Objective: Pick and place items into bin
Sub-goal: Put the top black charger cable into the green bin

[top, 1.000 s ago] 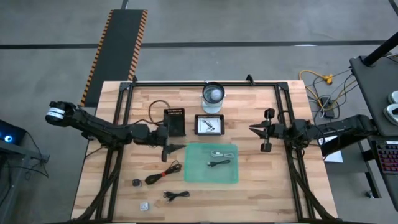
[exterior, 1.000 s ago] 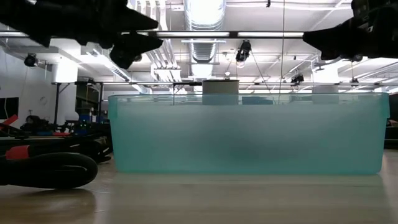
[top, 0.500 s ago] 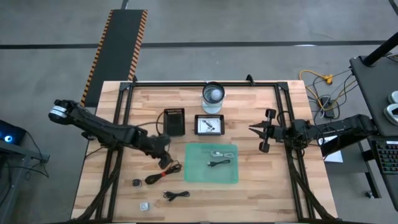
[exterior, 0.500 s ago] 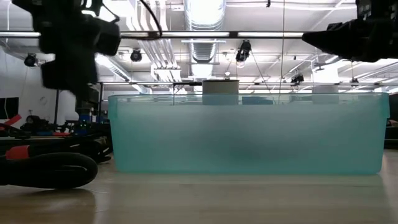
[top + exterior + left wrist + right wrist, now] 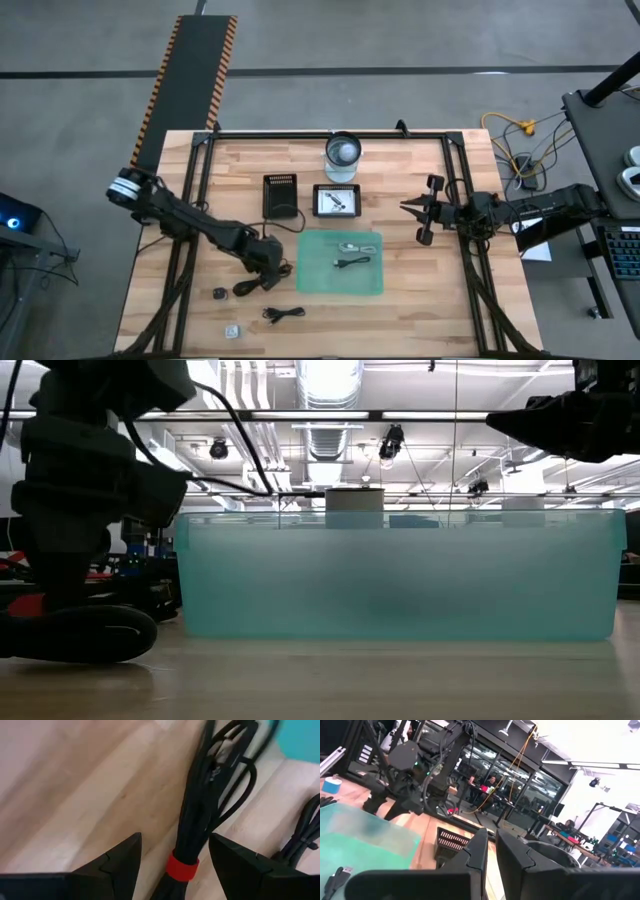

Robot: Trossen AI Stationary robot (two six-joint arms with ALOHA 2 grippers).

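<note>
My left gripper (image 5: pixel 266 266) (image 5: pixel 175 862) is open and points down over a bundled black cable with a red band (image 5: pixel 182 866) (image 5: pixel 254 283), lying on the table just left of the teal bin (image 5: pixel 372 283). Its fingers stand on either side of the bundle, near the band, without visibly touching it. In the low view the left arm (image 5: pixel 85 490) stands above the cable (image 5: pixel 75 635). Inside the bin lie a whitish short cable (image 5: pixel 348 247) and a black cable (image 5: pixel 352 263). My right gripper (image 5: pixel 407 208) (image 5: pixel 491 847) is shut and waits, raised, right of the bin.
Near the near edge lie a second black coil (image 5: pixel 283 314), a small black piece (image 5: pixel 219 293) and a small white piece (image 5: pixel 232 330). Beyond the bin are a black box (image 5: pixel 281 195), a flat dark tray (image 5: pixel 337 200) and a round container (image 5: pixel 342 155).
My left gripper has moved from beside the black box toward the near edge, tipped to point down and come down over the red-banded cable bundle. The bundle itself has stayed in place.
</note>
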